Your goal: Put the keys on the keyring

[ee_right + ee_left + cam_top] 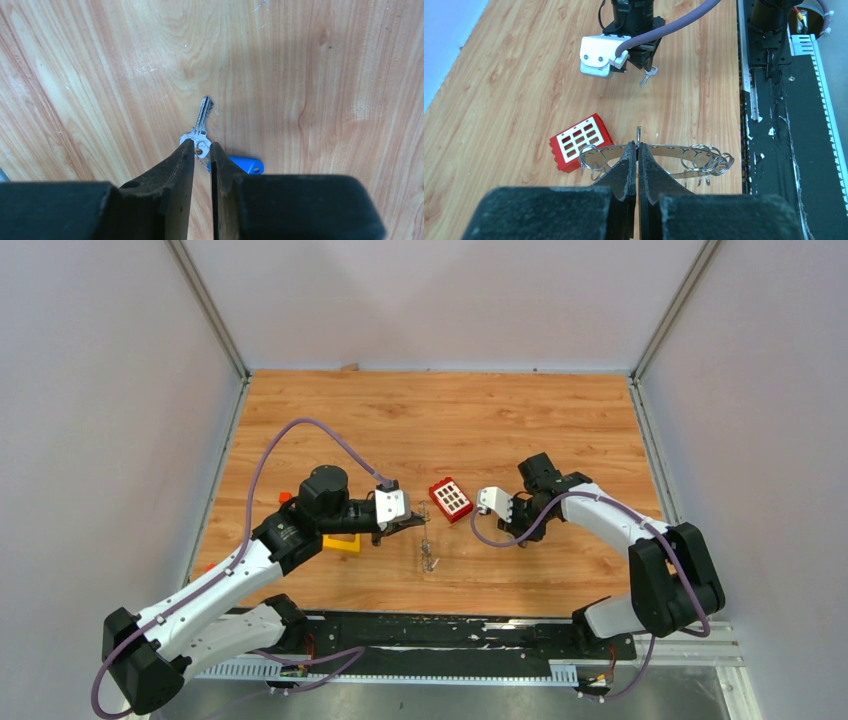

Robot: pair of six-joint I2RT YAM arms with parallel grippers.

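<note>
My left gripper (416,524) is shut on the keyring (696,156), a thin grey metal band with small split rings hanging from it. It grips the band's upper edge, and the ring hangs below the fingers in the top view (428,552). My right gripper (201,149) is low over the wood, slightly open at the head of a silvery key (203,114), blade pointing away. A blue key head (246,164) shows beside the right finger. The same key lies on the wood under that gripper in the left wrist view (647,77). No black-headed key is in view.
A red block with white squares (451,499) lies between the two grippers, close to the keyring (578,142). A yellow frame (342,541) sits under the left arm. A small red bit (285,497) lies to the left. The black base rail (774,150) runs along the near edge.
</note>
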